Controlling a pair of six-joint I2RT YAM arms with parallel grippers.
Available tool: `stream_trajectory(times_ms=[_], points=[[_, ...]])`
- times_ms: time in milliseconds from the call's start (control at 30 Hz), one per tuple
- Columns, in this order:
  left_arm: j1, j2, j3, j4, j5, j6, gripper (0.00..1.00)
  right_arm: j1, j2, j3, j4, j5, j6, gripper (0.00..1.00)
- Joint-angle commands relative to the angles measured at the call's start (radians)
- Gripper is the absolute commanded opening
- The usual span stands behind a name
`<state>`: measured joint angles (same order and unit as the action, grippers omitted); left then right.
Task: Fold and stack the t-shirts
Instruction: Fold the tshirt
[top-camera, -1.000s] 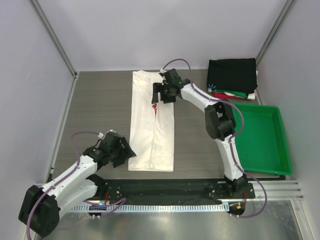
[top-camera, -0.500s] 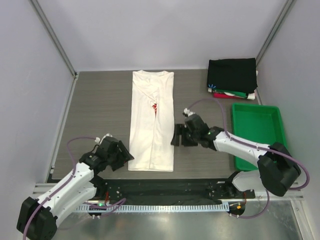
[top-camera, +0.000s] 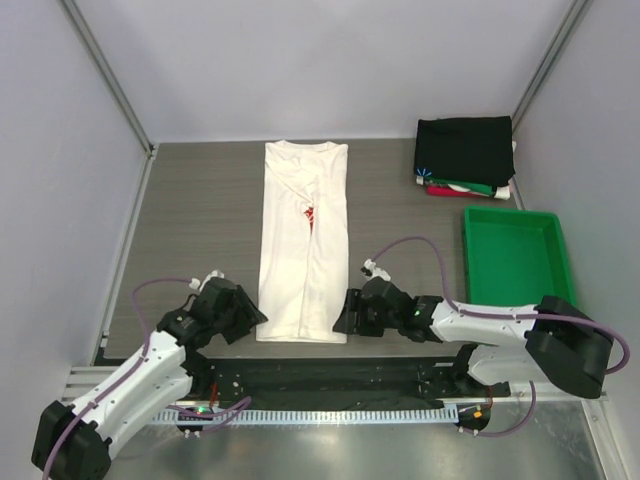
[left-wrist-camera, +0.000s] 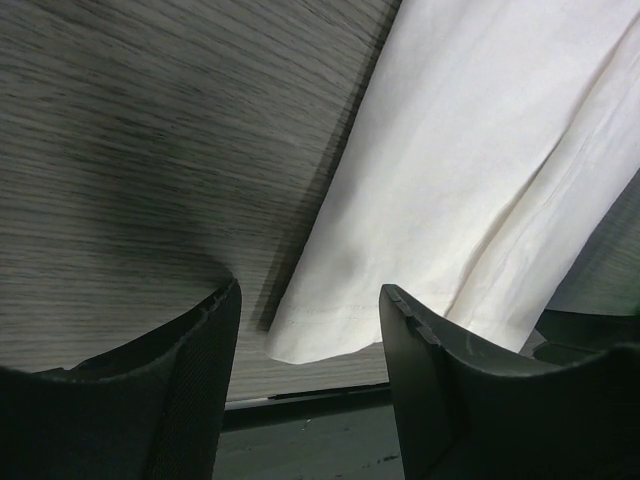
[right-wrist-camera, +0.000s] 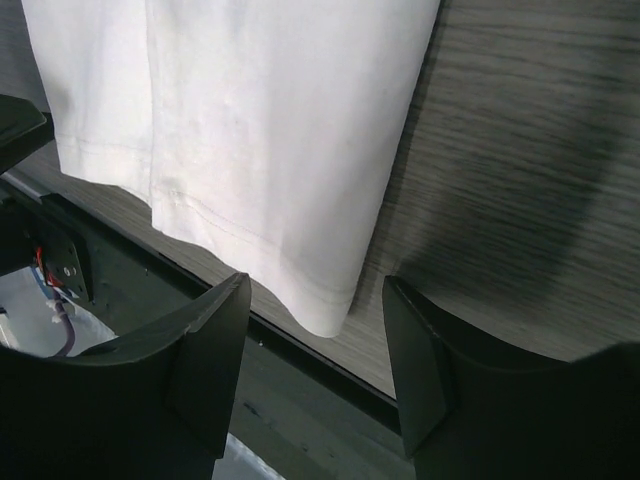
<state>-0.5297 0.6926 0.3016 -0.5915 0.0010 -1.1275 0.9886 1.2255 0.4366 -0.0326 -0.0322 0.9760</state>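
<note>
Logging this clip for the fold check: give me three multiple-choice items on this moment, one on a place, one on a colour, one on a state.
1. Where is the stack of folded shirts?
A. On the table's far right, beyond the green tray
B. Inside that tray
C. Beside the left arm's base

2. What colour is the stack's top shirt?
A. Red
B. Black
C. White

3. How do the left hand and right hand stand at the white t-shirt?
A. Both clamped on it
B. Both open, at its near hem corners
C. Both lifting it

Answers:
1 A: the stack lies past the tray's far rim.
2 B: black cloth covers the pile.
3 B: both wrist views show fingers apart and the hem flat.
</note>
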Motion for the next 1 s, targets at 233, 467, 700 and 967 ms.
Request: stream_trajectory(times_ms=[233,467,700,967], points=[[-0.026,-0.036,-0.058,-0.048,0.02,-0.034,0.57,0.05,-0.028,-0.07,0.063,0.058,0.121,0.5],[-0.039,-0.051,-0.071,-0.048,0.022,-0.048,0.46,0.051,0.043,-0.084,0.146,0.046,0.121,0.4],[-0.072,-0.039,-0.068,-0.011,0.022,-0.064,0.11,0.051,0.026,-0.101,0.165,0.046,0.124,0.16],[-0.238,-0.024,0.06,-0.053,-0.068,-0.132,0.0,0.064,-0.179,-0.068,-0.032,0.078,0.13,0.01]])
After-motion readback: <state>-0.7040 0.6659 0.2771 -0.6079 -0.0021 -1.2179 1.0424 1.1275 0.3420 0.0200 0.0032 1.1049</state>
